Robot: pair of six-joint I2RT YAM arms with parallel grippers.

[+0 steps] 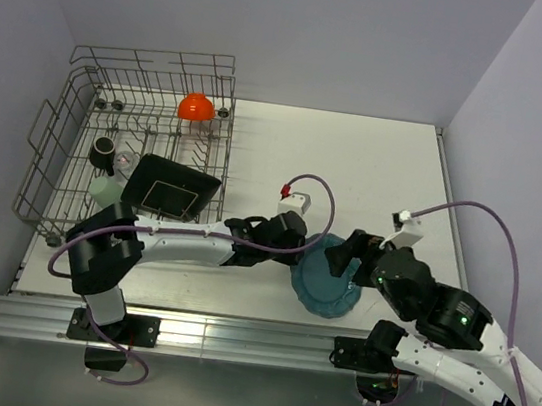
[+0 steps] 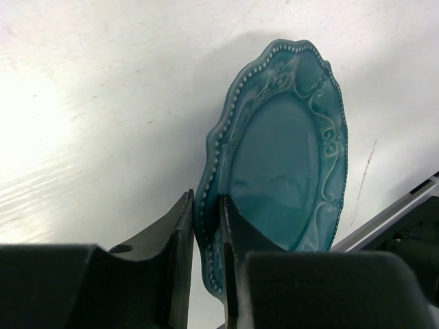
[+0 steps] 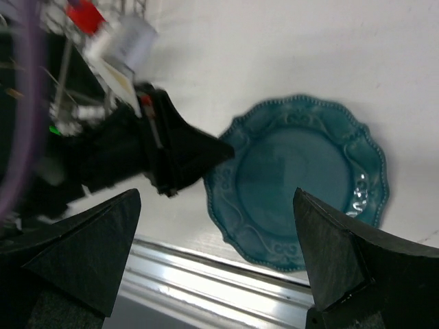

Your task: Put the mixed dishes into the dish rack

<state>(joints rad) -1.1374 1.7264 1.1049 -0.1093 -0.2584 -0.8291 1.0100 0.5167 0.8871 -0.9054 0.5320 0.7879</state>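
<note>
The teal round scalloped plate (image 1: 329, 280) is held up off the tabletop near the table's front edge. My left gripper (image 1: 307, 250) is shut on its left rim; the left wrist view shows both fingers (image 2: 180, 233) pinching the beaded rim of the plate (image 2: 288, 157). My right gripper (image 1: 342, 258) hovers over the plate, wide open and empty (image 3: 215, 197), with the plate (image 3: 302, 178) below it. The dish rack (image 1: 69, 134) at the far left holds the orange bowl (image 1: 196, 107), black square plate (image 1: 170, 187), dark mug (image 1: 105, 148) and pale green cup (image 1: 103, 188).
The metal rail of the table's front edge (image 1: 232, 337) runs just below the plate and shows in the right wrist view (image 3: 226, 288). White tabletop (image 1: 357, 165) stretches between the rack and the right wall.
</note>
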